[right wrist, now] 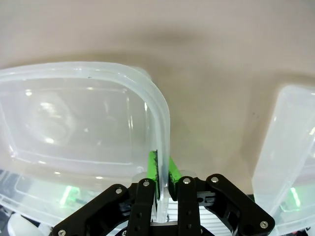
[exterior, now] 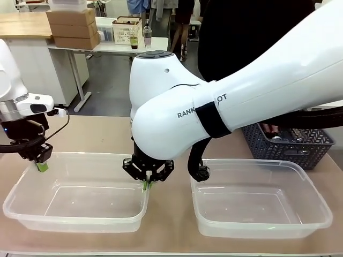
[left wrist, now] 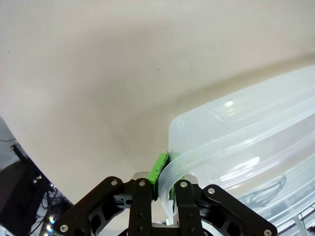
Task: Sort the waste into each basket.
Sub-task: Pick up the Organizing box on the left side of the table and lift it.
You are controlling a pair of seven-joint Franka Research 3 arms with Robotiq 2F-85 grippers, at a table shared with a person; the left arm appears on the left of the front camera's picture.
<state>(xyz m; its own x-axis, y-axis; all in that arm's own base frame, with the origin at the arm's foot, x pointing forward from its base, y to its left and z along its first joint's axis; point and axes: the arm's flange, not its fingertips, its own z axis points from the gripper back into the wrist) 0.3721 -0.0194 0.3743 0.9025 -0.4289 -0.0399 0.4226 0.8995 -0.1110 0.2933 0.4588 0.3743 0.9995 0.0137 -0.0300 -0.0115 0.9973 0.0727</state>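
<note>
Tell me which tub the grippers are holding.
The left tub: the left gripper pinches its far left corner rim, the right gripper its right rim. The right tub has no gripper on it.

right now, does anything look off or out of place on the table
Nothing spilled or damaged, but both grippers clamp one tub: the left gripper pinches the left tub at its far left corner rim, and the right gripper reaches across to pinch its right rim. Both it and the right tub look empty.
</note>
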